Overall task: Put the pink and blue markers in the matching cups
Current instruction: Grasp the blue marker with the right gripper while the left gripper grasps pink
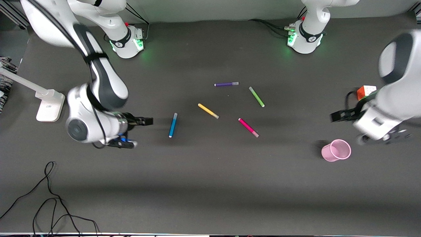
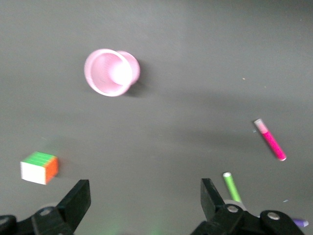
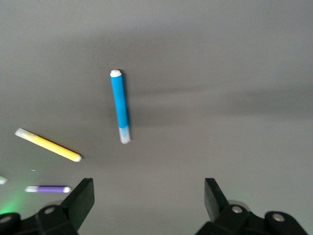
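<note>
The blue marker [image 1: 173,125] lies on the dark table and also shows in the right wrist view [image 3: 120,105]. The pink marker [image 1: 248,127] lies near the table's middle and also shows in the left wrist view [image 2: 270,140]. The pink cup [image 1: 336,150] stands toward the left arm's end, empty, and shows in the left wrist view [image 2: 111,72]. No blue cup is in view. My right gripper [image 1: 149,121] is open and empty over bare table beside the blue marker [image 3: 149,198]. My left gripper [image 1: 334,117] is open and empty over bare table near the pink cup [image 2: 145,198].
A yellow pen [image 1: 208,111], a green pen [image 1: 256,96] and a purple pen [image 1: 226,84] lie farther from the front camera than the two markers. A colour cube [image 1: 366,92] sits by the left arm. A white stand [image 1: 49,105] and loose cables [image 1: 49,197] are at the right arm's end.
</note>
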Available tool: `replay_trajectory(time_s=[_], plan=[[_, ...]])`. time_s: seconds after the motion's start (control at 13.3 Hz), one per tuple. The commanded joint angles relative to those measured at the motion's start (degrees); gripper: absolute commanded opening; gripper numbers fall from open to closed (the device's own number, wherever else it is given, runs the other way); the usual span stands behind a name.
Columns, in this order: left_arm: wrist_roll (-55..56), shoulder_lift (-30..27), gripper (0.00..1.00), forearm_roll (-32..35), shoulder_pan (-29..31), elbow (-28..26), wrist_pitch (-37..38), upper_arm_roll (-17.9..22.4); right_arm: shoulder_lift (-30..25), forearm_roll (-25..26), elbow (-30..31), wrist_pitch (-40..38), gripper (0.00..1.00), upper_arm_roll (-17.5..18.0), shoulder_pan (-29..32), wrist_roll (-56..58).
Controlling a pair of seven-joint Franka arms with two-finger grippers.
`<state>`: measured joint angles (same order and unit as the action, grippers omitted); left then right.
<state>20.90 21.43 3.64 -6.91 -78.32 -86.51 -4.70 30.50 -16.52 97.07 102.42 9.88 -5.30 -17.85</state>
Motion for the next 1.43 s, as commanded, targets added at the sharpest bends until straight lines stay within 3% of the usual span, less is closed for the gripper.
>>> replay_trajectory(time_s=[0.0,0.3,0.45,0.67,1.12,1.35], plan=[[17.1,10.2,1.0,-0.1,-5.8,4.8,-3.2,-1.1,9.2,-3.2,-4.4,1.8,1.0,1.5,0.2,-4.0],[43.6,18.1,1.0,-6.1,-11.9,4.2,-6.4,-1.2,14.8,-2.8,-6.5,5.0,1.0,4.3,0.1,-13.0],[48.1,19.7,1.0,-9.9,-14.4,3.4,-10.2,-1.1,15.9,-1.8,-6.6,8.1,1.0,5.1,-0.5,-15.1],[53.7,21.9,0.99,-11.0,-16.9,-1.9,-20.5,-1.2,17.3,-1.1,-7.9,9.0,0.97,5.0,-1.1,-15.1],[54.5,22.3,0.96,-12.5,-18.7,-8.8,-28.3,-1.2,18.5,1.1,-8.6,10.2,0.65,5.0,-1.0,-14.5],[54.6,22.3,0.84,-12.7,-20.0,-10.5,-29.5,-1.2,18.5,1.1,-8.6,10.3,0.38,5.0,-1.0,-14.2]])
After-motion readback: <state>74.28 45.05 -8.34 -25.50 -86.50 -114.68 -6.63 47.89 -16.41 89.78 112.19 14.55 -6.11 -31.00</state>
